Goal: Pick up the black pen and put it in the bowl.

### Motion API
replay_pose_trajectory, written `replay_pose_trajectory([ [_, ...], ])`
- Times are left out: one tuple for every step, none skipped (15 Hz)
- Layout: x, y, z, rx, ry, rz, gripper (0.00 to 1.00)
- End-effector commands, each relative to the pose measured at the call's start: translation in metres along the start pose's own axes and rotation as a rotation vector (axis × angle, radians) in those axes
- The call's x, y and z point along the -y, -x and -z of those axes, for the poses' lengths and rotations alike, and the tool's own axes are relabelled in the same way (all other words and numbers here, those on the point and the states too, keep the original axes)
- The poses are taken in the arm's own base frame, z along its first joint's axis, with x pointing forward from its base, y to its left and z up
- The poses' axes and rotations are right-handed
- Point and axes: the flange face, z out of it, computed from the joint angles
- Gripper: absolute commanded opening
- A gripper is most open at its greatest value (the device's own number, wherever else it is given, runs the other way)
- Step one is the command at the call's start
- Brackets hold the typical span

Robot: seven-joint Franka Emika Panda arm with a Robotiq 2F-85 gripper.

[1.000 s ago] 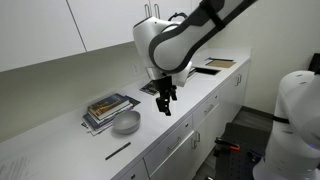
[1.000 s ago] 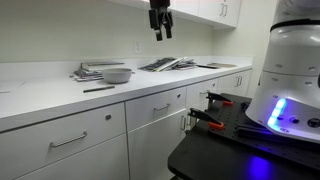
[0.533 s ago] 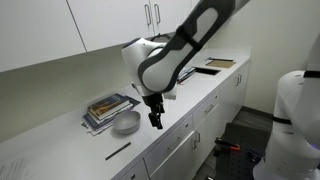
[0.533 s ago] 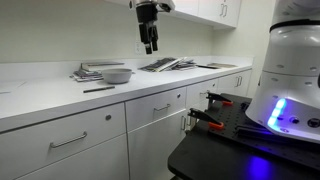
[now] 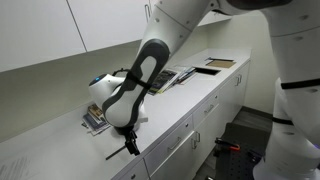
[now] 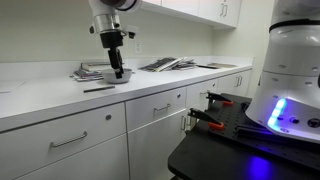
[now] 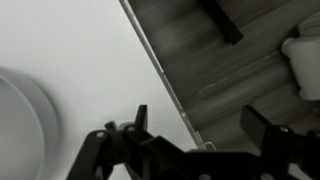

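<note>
The black pen lies on the white counter near its front edge; it also shows in an exterior view. The grey-white bowl stands just behind it, mostly covered by my arm in one exterior view. Its rim shows at the left of the wrist view. My gripper hangs low over the counter next to the pen's right end and in front of the bowl. In the wrist view its fingers are apart with nothing between them. The pen is out of the wrist view.
A stack of books lies behind the bowl, also in an exterior view. Open magazines and a clipboard lie further along the counter. The counter's front edge runs under the gripper, with floor beyond. Wall cabinets hang above.
The arm has swung along the counter from above the magazines and come down. The gripper now sits low by the pen and bowl. It has stayed open.
</note>
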Motion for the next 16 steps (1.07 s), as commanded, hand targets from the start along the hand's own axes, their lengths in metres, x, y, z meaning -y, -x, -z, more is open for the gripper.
replay_pose_trajectory([
  [-0.015, -0.039, -0.008, 0.045, -0.016, 0.098, 1.0],
  [-0.019, -0.049, -0.01, 0.053, -0.022, 0.109, 1.0],
  [-0.023, -0.057, -0.013, 0.062, -0.023, 0.117, 1.0],
  [-0.028, -0.065, -0.016, 0.075, -0.027, 0.136, 1.0],
  [-0.031, -0.073, -0.018, 0.086, -0.031, 0.149, 1.0],
  [-0.035, -0.081, -0.021, 0.1, -0.03, 0.169, 1.0],
  [-0.038, -0.088, -0.023, 0.109, -0.031, 0.18, 1.0],
  [-0.04, -0.096, -0.026, 0.115, -0.027, 0.189, 1.0],
  [-0.042, -0.104, -0.027, 0.115, -0.021, 0.198, 1.0],
  [-0.044, -0.111, -0.029, 0.116, -0.017, 0.21, 1.0],
  [-0.046, -0.118, -0.03, 0.111, -0.009, 0.221, 1.0],
  [-0.047, -0.124, -0.032, 0.106, -0.01, 0.232, 1.0],
  [-0.048, -0.131, -0.034, 0.094, -0.004, 0.24, 1.0],
  [-0.05, -0.135, -0.036, 0.087, -0.008, 0.248, 1.0],
  [-0.052, -0.138, -0.038, 0.075, -0.011, 0.249, 1.0],
  [-0.055, -0.14, -0.041, 0.067, -0.027, 0.254, 1.0],
])
